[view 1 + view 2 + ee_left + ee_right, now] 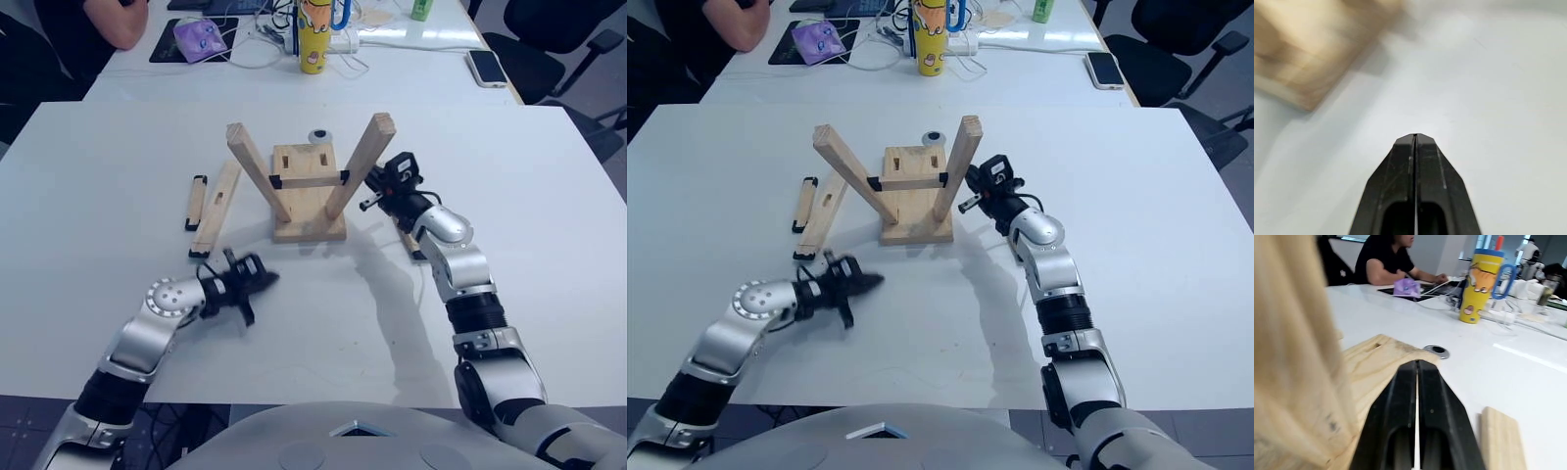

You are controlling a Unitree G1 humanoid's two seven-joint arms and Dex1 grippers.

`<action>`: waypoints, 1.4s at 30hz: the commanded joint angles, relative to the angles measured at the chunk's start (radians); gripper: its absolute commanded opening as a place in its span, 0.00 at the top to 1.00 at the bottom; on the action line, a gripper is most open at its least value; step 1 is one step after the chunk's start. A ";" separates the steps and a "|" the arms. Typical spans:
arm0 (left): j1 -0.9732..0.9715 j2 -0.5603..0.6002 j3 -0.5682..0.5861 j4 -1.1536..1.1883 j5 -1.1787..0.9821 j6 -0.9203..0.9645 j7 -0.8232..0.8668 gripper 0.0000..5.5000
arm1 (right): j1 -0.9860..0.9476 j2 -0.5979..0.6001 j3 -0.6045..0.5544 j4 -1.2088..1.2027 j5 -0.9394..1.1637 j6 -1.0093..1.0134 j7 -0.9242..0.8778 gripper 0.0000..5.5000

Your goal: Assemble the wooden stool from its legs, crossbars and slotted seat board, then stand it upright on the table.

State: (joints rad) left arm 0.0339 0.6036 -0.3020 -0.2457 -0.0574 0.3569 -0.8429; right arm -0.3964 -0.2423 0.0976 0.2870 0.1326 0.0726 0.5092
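The slotted seat board (309, 217) lies flat at the table's middle. Two legs, the left one (257, 168) and the right one (361, 162), stand in it and lean outward, joined by a crossbar (312, 180). A loose leg (216, 208) and a short crossbar (197, 202) lie to the board's left. Another wooden piece (1501, 440) lies beside my right forearm. My right gripper (375, 188) is shut and holds nothing, right beside the right leg (1293, 357). My left gripper (266, 279) is shut and holds nothing, low over bare table in front of the loose leg.
A round cable grommet (320, 135) sits in the table just behind the seat board. On the far table stand a yellow cup (313, 39), a phone (487, 67) and a purple item (199, 39). Bare table lies in front of the board and to the right.
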 commanded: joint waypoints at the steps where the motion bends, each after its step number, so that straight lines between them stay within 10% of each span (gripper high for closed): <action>1: -0.056 0.001 -0.050 0.049 0.045 -0.001 -0.010 0.99 | -0.031 0.009 0.050 0.010 -0.006 -0.080 0.101 1.00; 29: -0.166 0.048 -0.003 0.151 0.210 -0.031 0.121 0.99 | 0.032 0.075 0.220 -0.018 -0.107 -0.073 0.149 1.00; 42: -0.185 0.075 -0.013 -0.030 0.082 0.043 -0.074 0.99 | -0.315 0.003 0.128 0.664 -0.273 -0.277 -0.064 1.00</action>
State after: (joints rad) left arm -0.1410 0.7083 -0.2947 -0.2414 0.0398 0.3766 -0.9097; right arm -0.6516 -0.2511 0.2214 0.8556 -0.1128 -0.1793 0.4614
